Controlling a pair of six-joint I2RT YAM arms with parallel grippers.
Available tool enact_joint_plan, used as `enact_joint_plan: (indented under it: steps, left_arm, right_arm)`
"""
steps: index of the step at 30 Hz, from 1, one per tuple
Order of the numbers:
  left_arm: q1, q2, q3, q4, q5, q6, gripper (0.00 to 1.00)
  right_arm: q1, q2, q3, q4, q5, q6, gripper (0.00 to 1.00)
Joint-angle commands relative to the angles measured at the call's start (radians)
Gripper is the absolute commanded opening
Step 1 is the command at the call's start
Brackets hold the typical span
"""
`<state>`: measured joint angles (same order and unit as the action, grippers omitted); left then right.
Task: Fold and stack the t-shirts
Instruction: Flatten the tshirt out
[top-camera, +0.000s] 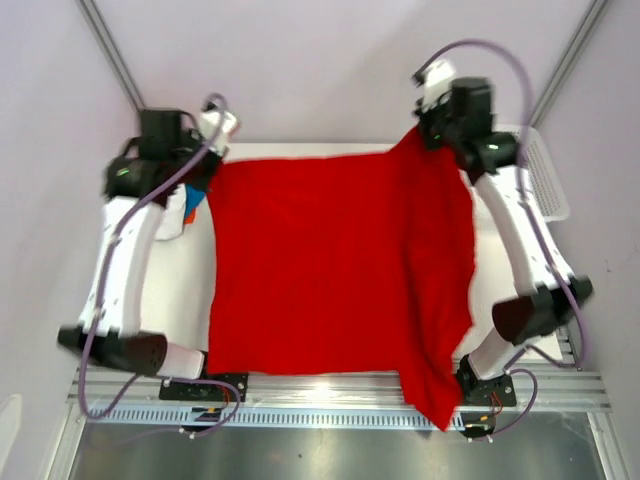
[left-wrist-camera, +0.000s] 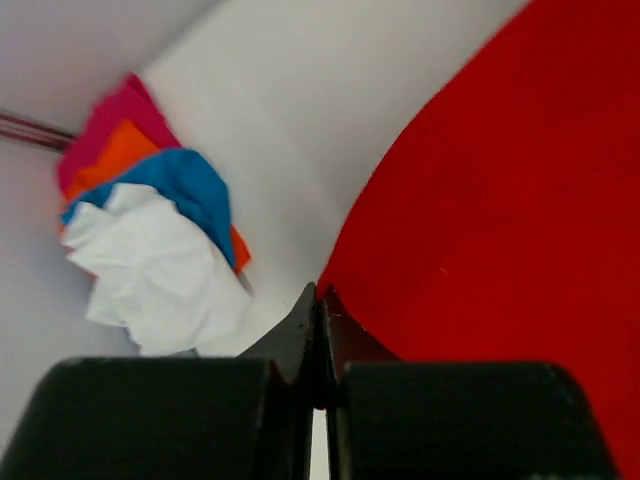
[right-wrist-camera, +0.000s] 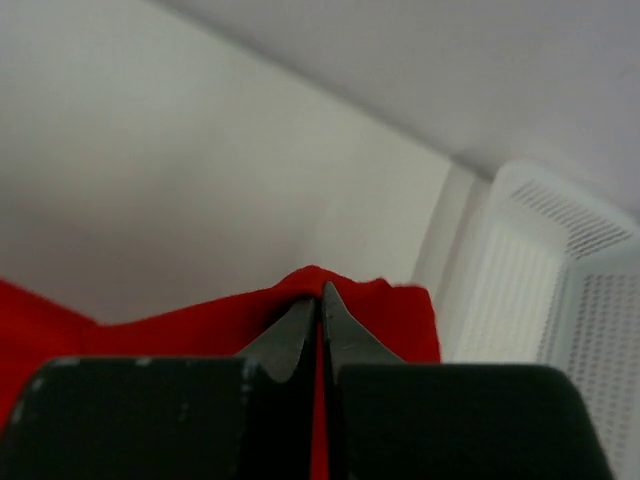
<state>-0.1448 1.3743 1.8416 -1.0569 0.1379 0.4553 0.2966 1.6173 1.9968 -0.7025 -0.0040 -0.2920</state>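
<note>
Red t-shirt (top-camera: 330, 260) covers the table (top-camera: 185, 290); left gripper (left-wrist-camera: 318, 297) and right gripper (right-wrist-camera: 320, 297) pinch its far corners. Crumpled t-shirts (left-wrist-camera: 160, 260) lie left, basket (top-camera: 548, 180) right.

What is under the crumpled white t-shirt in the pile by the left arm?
The white t-shirt lies on a blue t-shirt, with an orange t-shirt and a pink t-shirt showing beneath. Anything else under the pile is covered.

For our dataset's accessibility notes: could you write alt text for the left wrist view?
The shut left gripper pinches the edge of a large red t-shirt that fills the right side. On the white table at left sits a loose pile of white, blue, orange and pink t-shirts.
</note>
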Motion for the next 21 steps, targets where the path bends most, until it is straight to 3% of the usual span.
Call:
enact_joint_plan:
  steps: [1,2,6,8,21]
  left_arm:
    - [-0.036,0.034,-0.126,0.062,-0.069,0.112,0.00]
    - [-0.044,0.046,-0.247,0.113,-0.108,0.144,0.00]
    - [-0.045,0.130,-0.422,0.299,-0.216,0.197,0.01]
    - [-0.045,0.192,-0.484,0.389,-0.242,0.216,0.00]
    - [-0.044,0.402,-0.481,0.716,-0.357,0.214,0.00]
  right_arm:
    - [-0.004,0.052,-0.148,0.125,0.033,-0.103,0.00]
    - [-0.001,0.064,-0.262,0.170,0.080,-0.128,0.00]
    - [-0.007,0.163,-0.456,0.421,0.173,-0.249,0.00]
    - [-0.031,0.246,-0.486,0.469,0.180,-0.301,0.00]
    - [-0.062,0.532,-0.362,0.625,0.203,-0.328,0.00]
